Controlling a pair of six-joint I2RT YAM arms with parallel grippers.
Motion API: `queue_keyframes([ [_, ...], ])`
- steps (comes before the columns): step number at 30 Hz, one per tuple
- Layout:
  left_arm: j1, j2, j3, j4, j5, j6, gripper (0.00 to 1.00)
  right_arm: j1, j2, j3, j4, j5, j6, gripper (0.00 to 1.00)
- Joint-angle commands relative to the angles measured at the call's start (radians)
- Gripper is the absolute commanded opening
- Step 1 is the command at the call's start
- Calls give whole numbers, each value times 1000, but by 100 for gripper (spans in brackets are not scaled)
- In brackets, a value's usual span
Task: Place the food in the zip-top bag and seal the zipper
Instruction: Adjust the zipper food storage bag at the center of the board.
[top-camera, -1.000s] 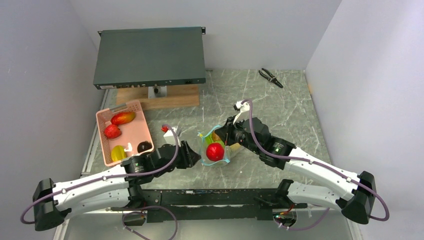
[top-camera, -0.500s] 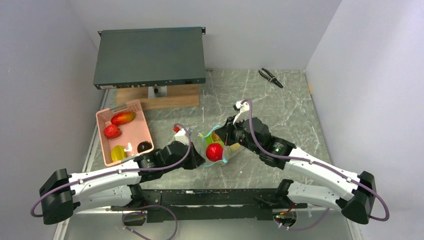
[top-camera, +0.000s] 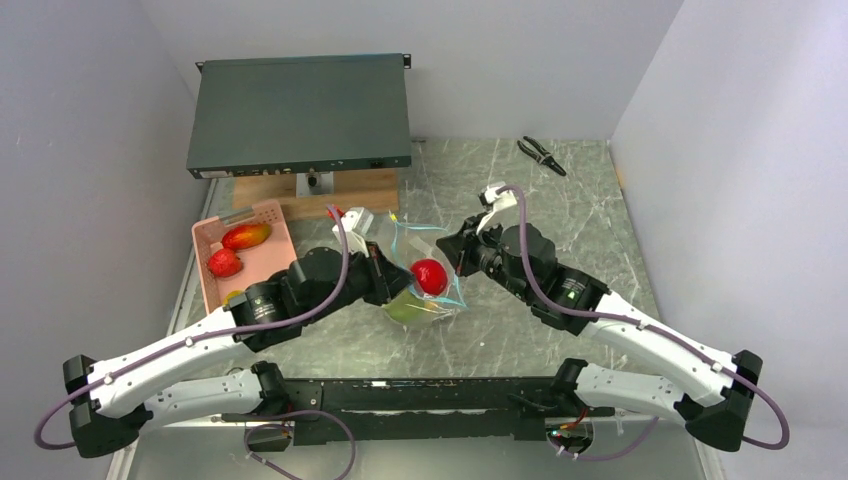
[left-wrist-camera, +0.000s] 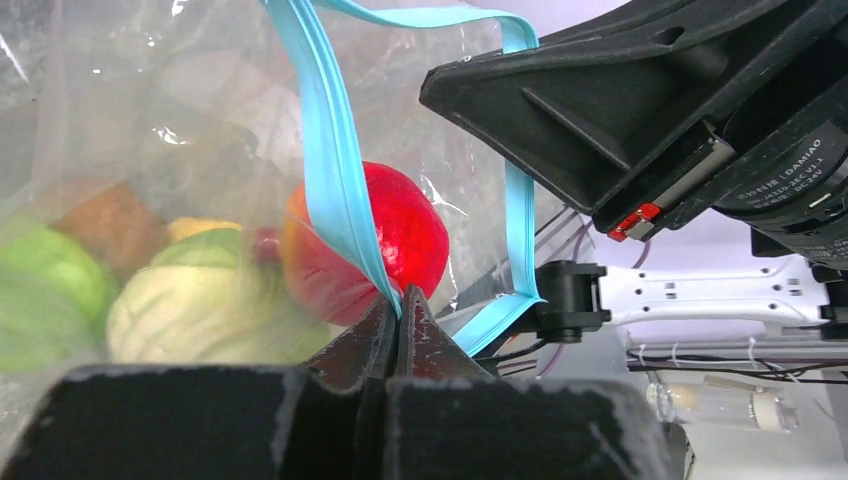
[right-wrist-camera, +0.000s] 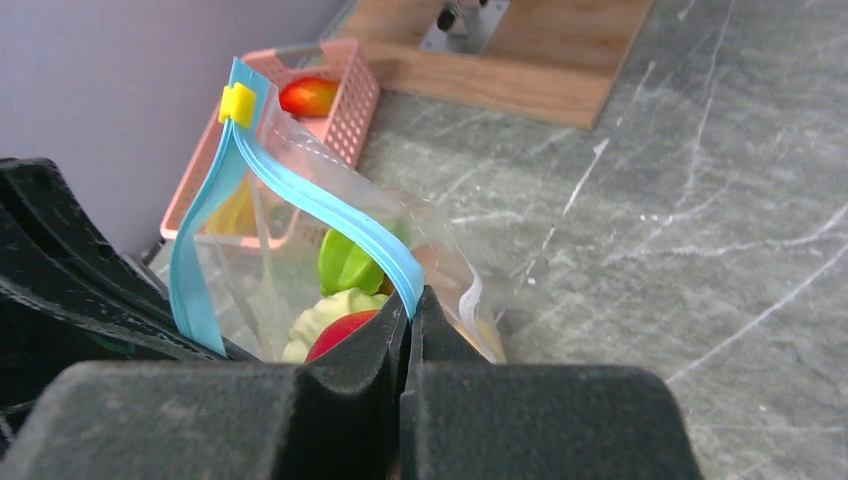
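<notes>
The left gripper (left-wrist-camera: 398, 303) at nine o'clock and the right gripper (right-wrist-camera: 411, 298) at two o'clock are each clamped tight on the teal-blue zipper strip (left-wrist-camera: 335, 190) of the clear thin plastic bag (left-wrist-camera: 120, 120).

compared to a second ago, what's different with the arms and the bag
The left arm swung in from beside the bag, and the left fingers closed on the zipper. The bag, with the red fruit inside, shifted away from the arm bases and now hangs between both arms. The right fingers stayed clamped on the zipper. The pink basket and pliers did not move.
</notes>
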Motion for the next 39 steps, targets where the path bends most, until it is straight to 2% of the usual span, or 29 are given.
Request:
queue_keyframes([
  [1, 4, -15, 42, -24, -33, 42, 0, 3, -27, 92, 24, 11, -38, 0],
  [5, 14, -21, -7, -58, -74, -1, 0, 3, -7, 57, 23, 53, -49, 0],
  [10, 37, -51, -70, -32, -41, -36, 0, 3, 61, 26, -19, 71, -54, 0],
  [15, 52, -55, -25, -7, -15, 4, 0, 3, 104, 59, -50, 96, -87, 0],
  [22, 55, -15, 87, -11, 41, 59, 0, 4, 82, 141, -61, 68, -118, 0],
  [26, 55, -34, 38, 4, 26, 30, 0, 3, 65, 86, -24, 50, -91, 0],
  [34, 104, -70, -76, -15, -3, -31, 0, 3, 132, 21, -51, 102, -80, 0],
  [39, 125, -81, -10, -80, -20, 24, 0, 4, 116, 91, -72, 117, -119, 0],
])
